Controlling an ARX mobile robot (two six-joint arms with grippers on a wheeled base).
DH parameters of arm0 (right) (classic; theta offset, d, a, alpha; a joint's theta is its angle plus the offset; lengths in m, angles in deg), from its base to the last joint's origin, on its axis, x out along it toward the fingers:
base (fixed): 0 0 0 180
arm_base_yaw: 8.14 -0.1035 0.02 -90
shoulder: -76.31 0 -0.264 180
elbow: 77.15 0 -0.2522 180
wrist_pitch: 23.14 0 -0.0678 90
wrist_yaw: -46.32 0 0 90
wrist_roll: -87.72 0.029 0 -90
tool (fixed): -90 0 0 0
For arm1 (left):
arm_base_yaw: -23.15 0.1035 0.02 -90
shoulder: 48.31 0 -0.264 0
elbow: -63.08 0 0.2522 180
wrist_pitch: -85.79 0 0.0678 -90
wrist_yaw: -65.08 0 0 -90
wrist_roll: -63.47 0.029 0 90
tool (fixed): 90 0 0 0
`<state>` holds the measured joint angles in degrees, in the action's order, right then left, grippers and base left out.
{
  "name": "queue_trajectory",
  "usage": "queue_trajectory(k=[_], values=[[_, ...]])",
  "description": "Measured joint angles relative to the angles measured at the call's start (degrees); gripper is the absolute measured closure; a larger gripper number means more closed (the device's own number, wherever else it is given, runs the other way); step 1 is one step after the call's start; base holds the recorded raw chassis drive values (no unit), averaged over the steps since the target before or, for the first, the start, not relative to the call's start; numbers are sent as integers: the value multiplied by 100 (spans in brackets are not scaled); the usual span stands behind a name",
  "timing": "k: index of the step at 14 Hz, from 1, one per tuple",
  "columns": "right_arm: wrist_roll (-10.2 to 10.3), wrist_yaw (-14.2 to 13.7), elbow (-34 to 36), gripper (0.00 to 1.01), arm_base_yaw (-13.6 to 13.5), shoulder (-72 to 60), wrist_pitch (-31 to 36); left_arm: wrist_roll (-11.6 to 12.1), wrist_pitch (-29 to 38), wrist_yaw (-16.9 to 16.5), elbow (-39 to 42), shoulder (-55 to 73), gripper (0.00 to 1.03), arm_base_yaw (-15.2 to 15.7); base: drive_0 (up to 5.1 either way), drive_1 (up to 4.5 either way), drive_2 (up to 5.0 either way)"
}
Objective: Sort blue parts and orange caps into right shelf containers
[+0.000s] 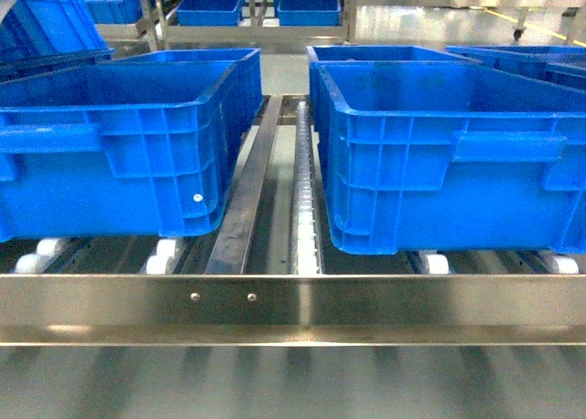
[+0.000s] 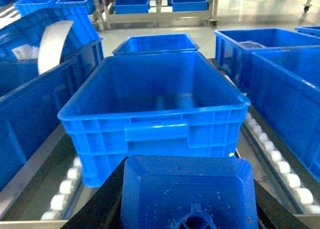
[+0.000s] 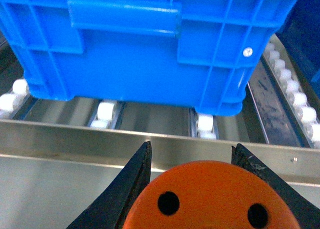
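Before the crates [image 1: 439, 154], right hand [image 3: 192, 189] gripping orange cap [image 3: 210, 199] (holes up), left hand [image 2: 187, 199] gripping blue part [image 2: 187, 189]

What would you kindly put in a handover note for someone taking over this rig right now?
Left pincer: shut on a blue part, held in front of the near left crate, which looks empty.
Right pincer: shut on an orange cap, held low before the metal front rail, below the right crate.
Done: both pieces picked up.
Left: lift each over a crate rim and release; neither is deposited yet. The head view shows no arms.
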<state>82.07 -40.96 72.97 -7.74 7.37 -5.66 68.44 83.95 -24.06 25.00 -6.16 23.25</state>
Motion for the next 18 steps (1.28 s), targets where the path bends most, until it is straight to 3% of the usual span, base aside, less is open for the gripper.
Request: queue_trajectory(k=[2,18], values=[[0,9,0,59,-2,4,17,0,-13,-4,0,7,59,-11,-9,341,-359],[0,7,-2,59,-2,-11,20,0,-7,0,0,13,59,-11,0,0,0]])
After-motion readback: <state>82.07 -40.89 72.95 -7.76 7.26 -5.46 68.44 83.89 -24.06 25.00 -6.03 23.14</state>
